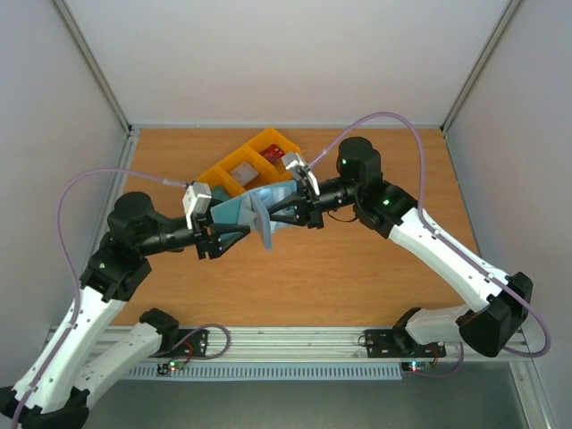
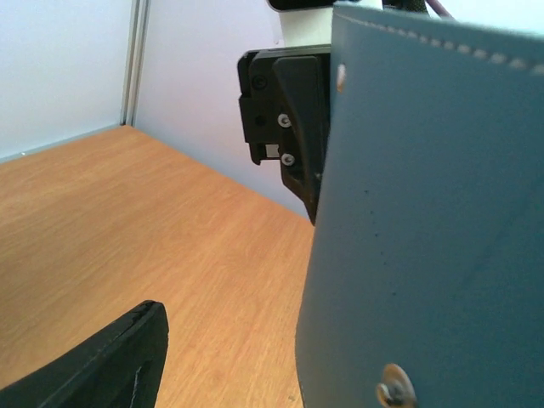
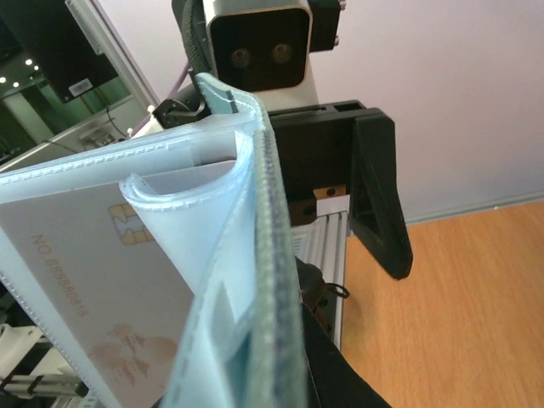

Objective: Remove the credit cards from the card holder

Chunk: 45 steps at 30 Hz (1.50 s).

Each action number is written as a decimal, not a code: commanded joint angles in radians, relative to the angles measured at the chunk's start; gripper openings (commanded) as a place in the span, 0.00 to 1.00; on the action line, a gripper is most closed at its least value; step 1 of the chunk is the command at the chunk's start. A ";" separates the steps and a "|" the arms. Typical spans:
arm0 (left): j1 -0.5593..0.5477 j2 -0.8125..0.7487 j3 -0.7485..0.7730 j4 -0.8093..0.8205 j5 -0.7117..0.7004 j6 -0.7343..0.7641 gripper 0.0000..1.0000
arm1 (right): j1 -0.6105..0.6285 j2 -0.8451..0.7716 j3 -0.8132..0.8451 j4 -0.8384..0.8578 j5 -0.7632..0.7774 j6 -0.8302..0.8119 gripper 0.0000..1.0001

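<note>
The dusty-blue card holder [image 1: 261, 213] hangs open like a book above the table, between the two arms. My right gripper [image 1: 279, 214] is shut on one of its leaves; the right wrist view shows that leaf edge-on [image 3: 276, 280] with a black finger [image 3: 348, 374] against it. A whitish credit card [image 3: 85, 289] with a chip sits in a clear sleeve. My left gripper [image 1: 241, 231] stands open at the other flap [image 2: 433, 221]. One finger [image 2: 110, 361] is well clear of the flap and the other is hidden behind it. A red card [image 1: 273, 154] lies in a yellow bin.
The yellow bins [image 1: 234, 168] stand just behind the card holder; a pale card-like shape [image 1: 248, 171] lies in a middle compartment. The wooden table [image 1: 357, 277] is walled at the back and both sides. A metal rail [image 1: 295, 344] runs along the near edge.
</note>
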 commanded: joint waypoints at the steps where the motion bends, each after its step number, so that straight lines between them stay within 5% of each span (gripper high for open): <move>1: -0.028 0.013 -0.023 0.092 -0.025 -0.029 0.67 | 0.001 0.031 0.021 0.110 -0.001 0.082 0.12; 5: -0.039 0.024 -0.015 0.087 -0.088 0.002 0.64 | 0.001 0.050 0.016 0.163 0.004 0.125 0.12; 7: -0.039 0.024 -0.002 0.073 -0.128 0.016 0.55 | 0.002 0.055 0.014 0.166 0.004 0.126 0.12; 11: -0.039 0.007 0.020 0.012 -0.203 0.083 0.07 | 0.000 0.050 0.007 0.131 -0.023 0.096 0.19; 12: -0.039 -0.001 0.021 -0.001 -0.202 0.093 0.01 | -0.003 0.043 0.007 0.098 -0.016 0.072 0.21; 19: -0.037 -0.027 0.024 -0.077 -0.288 0.103 0.00 | -0.042 -0.020 0.018 -0.139 0.178 -0.066 0.67; 23: -0.038 -0.016 0.018 -0.089 -0.409 0.126 0.00 | 0.013 -0.061 0.009 -0.134 0.366 -0.055 0.75; 26: -0.039 -0.009 0.011 -0.089 -0.435 0.132 0.00 | 0.102 -0.058 -0.001 -0.137 0.503 -0.100 0.95; 29: -0.039 -0.010 0.008 -0.089 -0.422 0.121 0.00 | 0.137 -0.027 0.005 -0.136 0.629 -0.093 0.98; 32: -0.039 -0.010 0.011 -0.090 -0.399 0.116 0.00 | 0.154 0.001 0.012 -0.113 0.646 -0.084 0.90; 38: -0.037 -0.027 0.007 -0.070 -0.240 0.086 0.00 | 0.123 -0.017 -0.009 -0.095 0.588 -0.088 0.46; 42: -0.026 -0.033 0.000 -0.045 -0.189 0.021 0.00 | 0.045 -0.048 -0.029 -0.108 0.457 -0.068 0.18; 45: -0.006 -0.039 -0.003 -0.042 -0.197 -0.013 0.02 | -0.006 -0.097 -0.068 -0.094 0.292 -0.082 0.10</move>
